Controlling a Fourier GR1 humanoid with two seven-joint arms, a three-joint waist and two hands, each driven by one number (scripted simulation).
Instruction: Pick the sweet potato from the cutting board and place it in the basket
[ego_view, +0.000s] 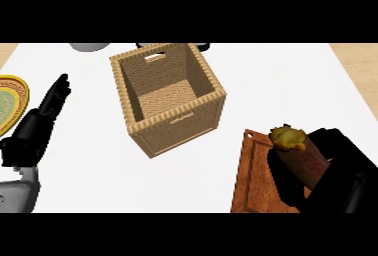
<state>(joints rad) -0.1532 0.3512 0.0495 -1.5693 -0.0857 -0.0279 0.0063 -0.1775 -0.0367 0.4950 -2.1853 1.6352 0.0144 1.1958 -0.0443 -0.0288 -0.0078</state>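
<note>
A reddish-brown sweet potato (306, 161) with a knobbly yellow end lies over the wooden cutting board (251, 175) at the lower right. My right hand (343, 165) is curled round it from the right, fingers wrapping under and behind it, hiding its lower part. The tall wicker basket (166, 120) stands at the middle of the white counter, open top, nothing visible inside. My left hand (40, 120) rests open at the left edge, fingers straight and pointing up.
A yellow-rimmed plate (11, 100) with a green centre sits at the far left edge, next to my left hand. A grey rounded object (90, 46) and a dark one (201, 46) peek in behind the basket at the counter's far side.
</note>
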